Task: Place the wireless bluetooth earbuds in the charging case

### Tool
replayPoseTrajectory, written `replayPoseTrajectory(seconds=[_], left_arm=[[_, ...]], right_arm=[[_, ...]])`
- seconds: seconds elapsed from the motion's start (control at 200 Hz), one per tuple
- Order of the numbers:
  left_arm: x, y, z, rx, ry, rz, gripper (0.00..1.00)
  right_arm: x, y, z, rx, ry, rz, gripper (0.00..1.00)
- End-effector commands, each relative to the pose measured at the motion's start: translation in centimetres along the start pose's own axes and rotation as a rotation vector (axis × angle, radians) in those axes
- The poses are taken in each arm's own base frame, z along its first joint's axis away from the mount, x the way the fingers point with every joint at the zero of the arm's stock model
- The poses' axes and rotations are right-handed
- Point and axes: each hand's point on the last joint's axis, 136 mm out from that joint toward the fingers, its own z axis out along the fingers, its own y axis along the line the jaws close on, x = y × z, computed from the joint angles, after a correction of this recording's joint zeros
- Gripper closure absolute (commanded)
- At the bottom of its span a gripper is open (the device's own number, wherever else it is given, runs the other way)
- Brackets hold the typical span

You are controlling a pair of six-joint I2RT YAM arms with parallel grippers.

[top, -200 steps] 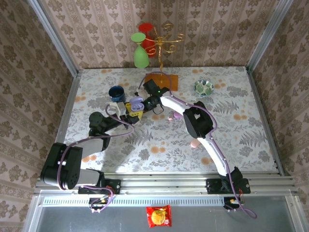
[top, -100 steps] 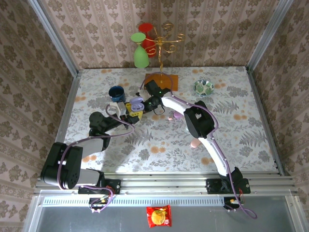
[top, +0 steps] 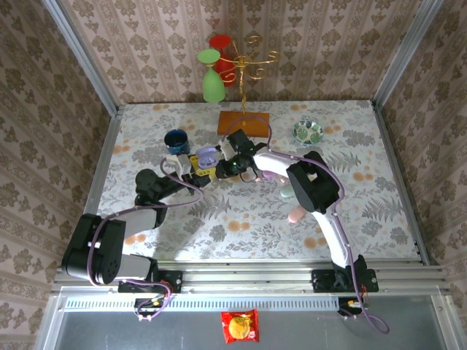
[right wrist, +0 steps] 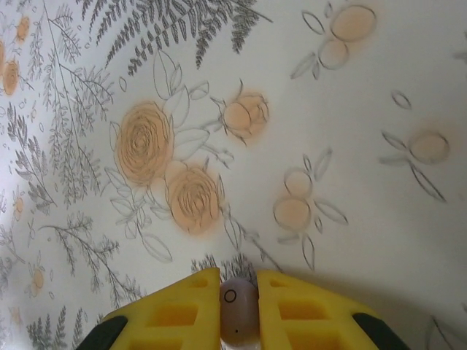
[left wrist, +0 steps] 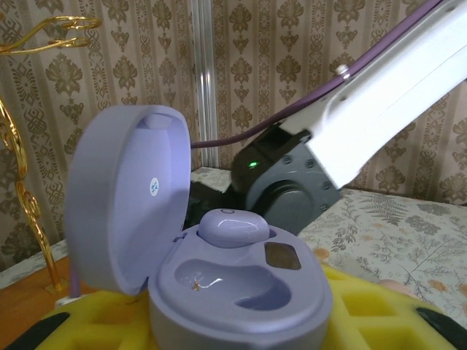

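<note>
Earbud (right wrist: 238,322), pale pink, sat pinched between the tips of my right pincer (right wrist: 238,286), its lower end cut off. My left pincer (left wrist: 233,332) clamped the open charging case (left wrist: 124,197), a second earbud (left wrist: 232,227) seated inside.

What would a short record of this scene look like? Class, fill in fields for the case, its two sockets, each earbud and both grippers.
charging case: lilac, lid open and standing up
far socket: first earbud seated in it
near socket: empty
left gripper: shut on the charging case
right gripper: shut on the second earbud, over the flowered table
task state: one earbud in, one not yet inserted
</note>
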Motion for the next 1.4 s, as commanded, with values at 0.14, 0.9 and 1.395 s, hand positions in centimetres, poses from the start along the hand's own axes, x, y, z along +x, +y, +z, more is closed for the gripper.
replayPoseTrajectory(seconds=[0.14,0.9,1.395], left_arm=[[0.5,0.7,0.2,-0.080,-0.004,0.072,0.59],[2.8,0.8,4.2,-0.212,0.037,0.163,0.59],[1.9,-0.3,5.6,-0.168,0.009,0.139,0.58]], right_arm=[[-1.5,0.6,-6.2,0.076,-0.253,0.024,0.83],[-2.3,11.0,-24.5,0.114,-0.732,-0.088,0.83],[-4.5,14.5,-21.3,0.001,-0.682,-0.131,0.83]])
